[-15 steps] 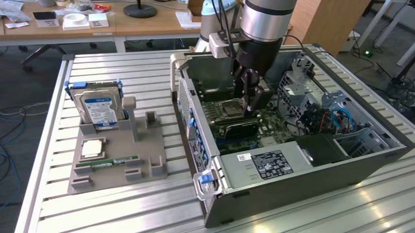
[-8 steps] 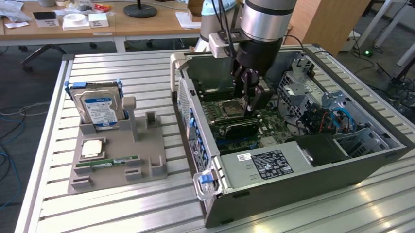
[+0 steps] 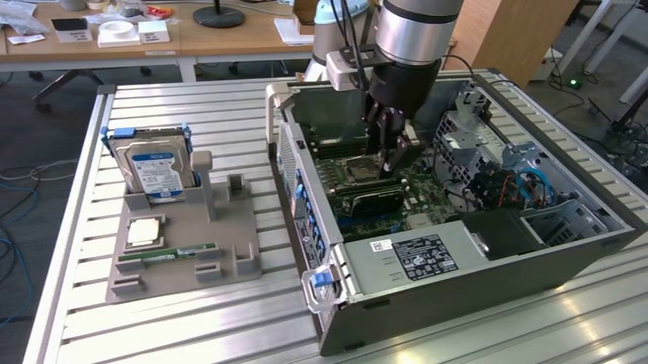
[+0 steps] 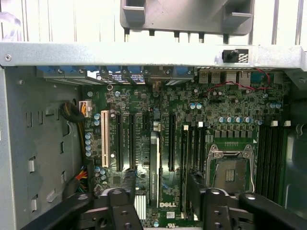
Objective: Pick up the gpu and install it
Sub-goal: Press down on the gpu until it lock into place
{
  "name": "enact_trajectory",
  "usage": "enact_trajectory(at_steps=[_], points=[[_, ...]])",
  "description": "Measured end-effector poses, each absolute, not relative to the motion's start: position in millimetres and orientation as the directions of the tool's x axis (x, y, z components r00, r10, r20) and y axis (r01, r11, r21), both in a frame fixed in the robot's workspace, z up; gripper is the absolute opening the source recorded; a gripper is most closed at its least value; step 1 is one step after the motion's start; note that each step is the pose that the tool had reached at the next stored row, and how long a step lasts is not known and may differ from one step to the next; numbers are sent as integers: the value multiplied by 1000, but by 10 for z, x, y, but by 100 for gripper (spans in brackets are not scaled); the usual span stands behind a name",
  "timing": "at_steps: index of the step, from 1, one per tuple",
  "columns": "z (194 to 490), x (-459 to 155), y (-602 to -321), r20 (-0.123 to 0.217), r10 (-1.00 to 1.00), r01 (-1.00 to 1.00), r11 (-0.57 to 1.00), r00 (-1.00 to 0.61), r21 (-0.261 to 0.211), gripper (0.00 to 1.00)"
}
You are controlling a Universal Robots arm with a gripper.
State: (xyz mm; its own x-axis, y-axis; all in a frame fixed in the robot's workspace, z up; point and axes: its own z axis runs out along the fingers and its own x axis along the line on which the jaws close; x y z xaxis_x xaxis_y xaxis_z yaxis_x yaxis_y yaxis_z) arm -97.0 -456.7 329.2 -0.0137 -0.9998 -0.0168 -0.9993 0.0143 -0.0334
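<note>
My exterior view sits high and well back, angled down over the slatted table [image 3: 202, 106], with the open computer case [image 3: 445, 280] toward four o'clock and the grey parts stand [image 3: 182, 262] toward eight. My wrist view hangs close above the motherboard [image 4: 192, 143], facing straight down into the case. Both views share the board's slots and the CPU socket [image 4: 230, 167].
</note>
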Motion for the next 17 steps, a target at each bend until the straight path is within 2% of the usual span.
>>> enact_trajectory(at_steps=[2,3,6,7,9,10,12,17], points=[[3292,-970,-4567,-17,-1000,-999,14,-14,-33,49],[3292,-970,-4567,-17,-1000,-999,14,-14,-33,49],[3292,-970,-4567,-17,-1000,-999,14,-14,-33,32],[3292,-970,-4567,-17,-1000,-999,14,-14,-33,32],[3292,-970,-4567,-17,-1000,-999,14,-14,-33,20],[3292,-970,-4567,-17,-1000,-999,14,-14,-33,20],[3292,-970,-4567,-17,-1000,-999,14,-14,-33,11],[3292,-970,-4567,-17,-1000,-999,14,-14,-33,11]])
